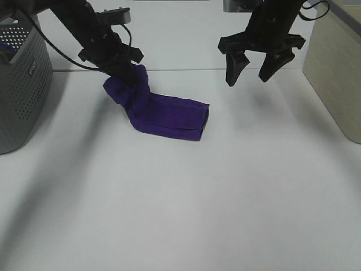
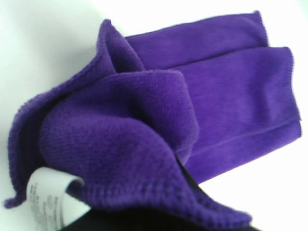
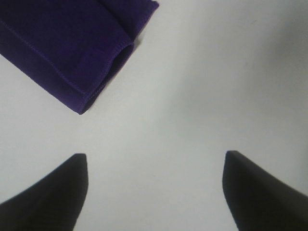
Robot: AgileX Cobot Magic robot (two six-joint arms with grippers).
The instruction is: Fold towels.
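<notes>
Left fingers point(image 1: 125, 72): closed down on the left end of the purple towel point(image 1: 169, 116). That end is pulled up off the surface point(image 1: 197, 197) in a bunched peak. In my left wrist view the cloth point(image 2: 231, 96) drapes over the dark finger body point(image 2: 144, 224) and hides the tips, so I cannot read the gap there. The high view shows the tips pinched together on the cloth.

White care tag point(image 2: 50, 202): curled at the hem of the raised end, right against my left fingers. Print too blurred to read.

Towel position: rear left part of the surface, close to the far edge. It lies as a folded band of more than one layer, slanting from the raised end toward the middle of the surface. The free end lies flat, with stacked hems and a rounded fold showing in the right wrist view point(image 3: 62, 48).

Right fingers point(image 1: 234, 70): spread wide, holding nothing. They hover over bare surface near the far edge, right of centre, apart from the towel's flat end. Both tips point(image 3: 48, 197) show with only white surface between them.

Grey perforated basket point(image 1: 20, 84): at the left edge, apart from the towel. Beige box point(image 1: 338, 73): at the right edge.
</notes>
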